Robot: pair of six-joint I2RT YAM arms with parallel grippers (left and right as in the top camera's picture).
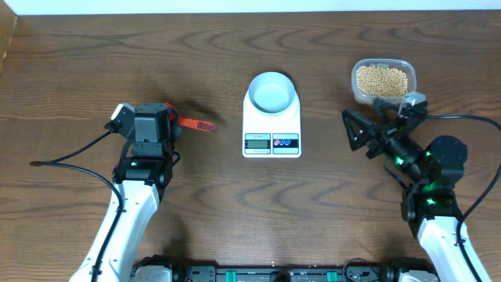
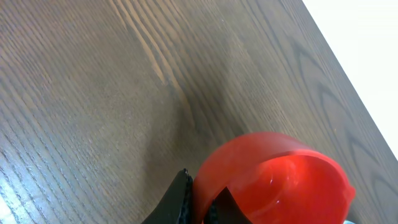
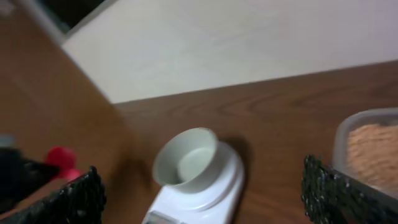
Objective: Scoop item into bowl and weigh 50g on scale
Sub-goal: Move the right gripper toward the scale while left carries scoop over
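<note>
1. Left end effector (image 1: 172, 122), middle left of the overhead view: clamped fully closed on a red scoop (image 2: 273, 180). The scoop's handle (image 1: 200, 125) pokes out toward frame centre over the brown wood tabletop (image 1: 78, 63).
2. Left wrist view: the scoop cup fills the lower right, its mouth turned toward the right edge. Black fingers (image 2: 180, 199) at the bottom edge press against the cup's near side. The cup hangs clear of the wood.
3. Right end effector (image 1: 374, 117), middle right of the overhead view: jaws spread wide, gripping nothing and touching nothing. In its own wrist view the studded fingers (image 3: 78, 199) sit in the lower left and lower right corners, with a broad gap between them.
4. Beans (image 1: 382, 78): heaped in a clear tub (image 1: 356, 92) at the upper right of the overhead view, just beyond the right end effector. In the right wrist view the tub shows at the right edge, blurred.
5. Bowl (image 1: 272, 92): upper centre, white with a pale bluish inside, seated on the far half of the scale (image 1: 272, 125).
6. Scale: centre of the frame, between the two arms. Its display and buttons face the bottom edge. The reading is too small to make out.
</note>
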